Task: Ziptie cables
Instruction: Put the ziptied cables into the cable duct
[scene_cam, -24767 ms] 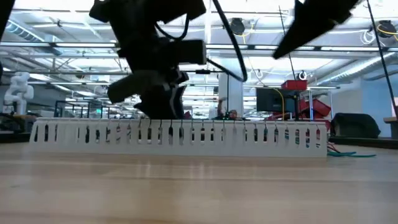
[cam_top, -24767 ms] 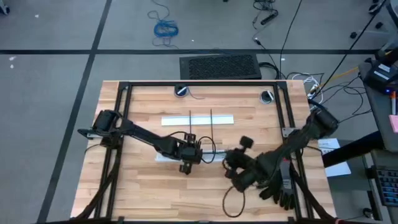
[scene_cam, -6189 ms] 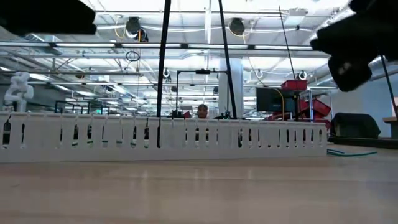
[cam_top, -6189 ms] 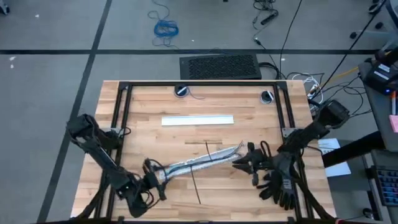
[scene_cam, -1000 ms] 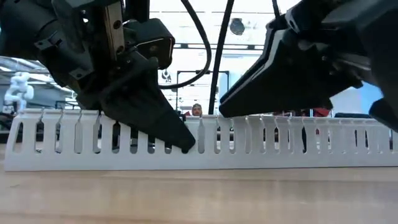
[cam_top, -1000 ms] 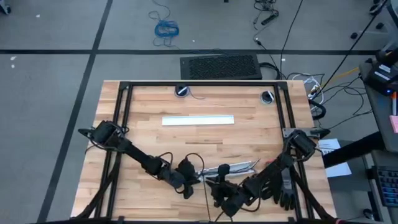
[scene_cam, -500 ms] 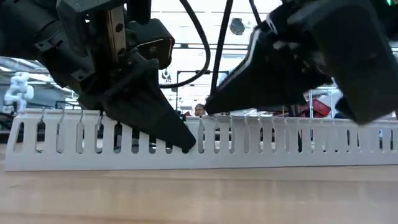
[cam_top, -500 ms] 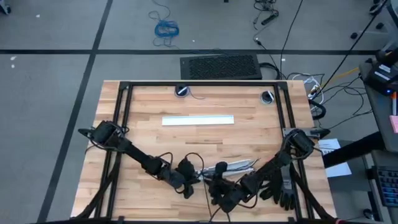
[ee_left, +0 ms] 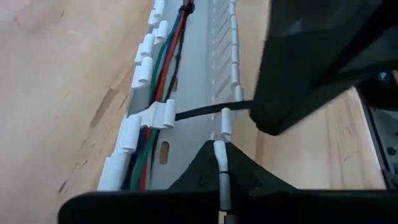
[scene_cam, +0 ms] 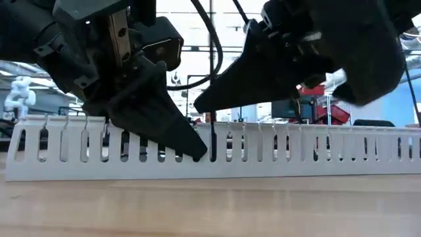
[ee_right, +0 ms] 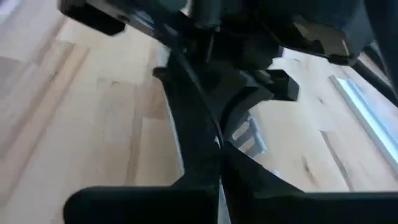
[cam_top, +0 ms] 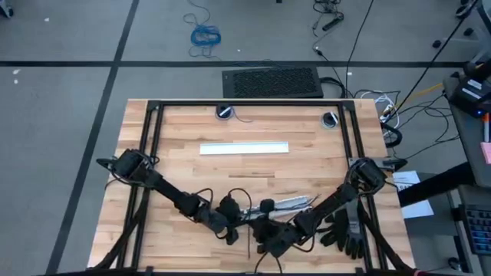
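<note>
– While cables (ee_left: 163, 93) lie in the slotted strip (ee_left: 199, 74), at the table's (ee_left: 62, 74) six o'clock, who holds what?
– Left tool (ee_left: 221, 155): clenched on strip wall, steadying. Right tool (ee_right: 217, 148): pinching ziptie (ee_left: 205, 112) across, apparently for looping.

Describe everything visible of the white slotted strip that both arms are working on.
The slotted strip is a long white plastic channel with slotted side walls, lying on the wooden table near its front edge. Red, green and black wires run along one wall inside it. A thin black ziptie crosses the channel. The left end effector sits at one wall; the right end effector hovers above.
</note>
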